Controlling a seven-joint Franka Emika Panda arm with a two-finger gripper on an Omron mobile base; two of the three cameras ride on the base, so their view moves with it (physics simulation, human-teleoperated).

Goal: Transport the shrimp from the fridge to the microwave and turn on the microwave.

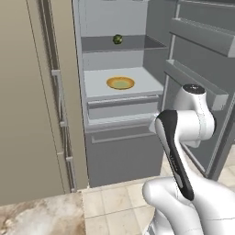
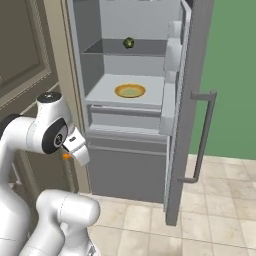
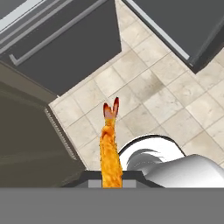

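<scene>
One plate (image 1: 120,83) sits bare on the fridge (image 1: 105,151) shelf in the left view; on the right, orange peeks beside the gripper (image 2: 67,154); hand view shows the jaws pinching the shrimp (image 3: 110,148) (carry it level, unhurried).

Both base views look forward and down at the open fridge (image 1: 120,114), one from each side, sharing its shelves. The hand view looks down at the floor tiles (image 3: 144,92) from close.

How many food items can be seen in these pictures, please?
2. A broccoli floret sits on the upper fridge shelf; the shrimp is held in the gripper. Others may be hidden.
</scene>
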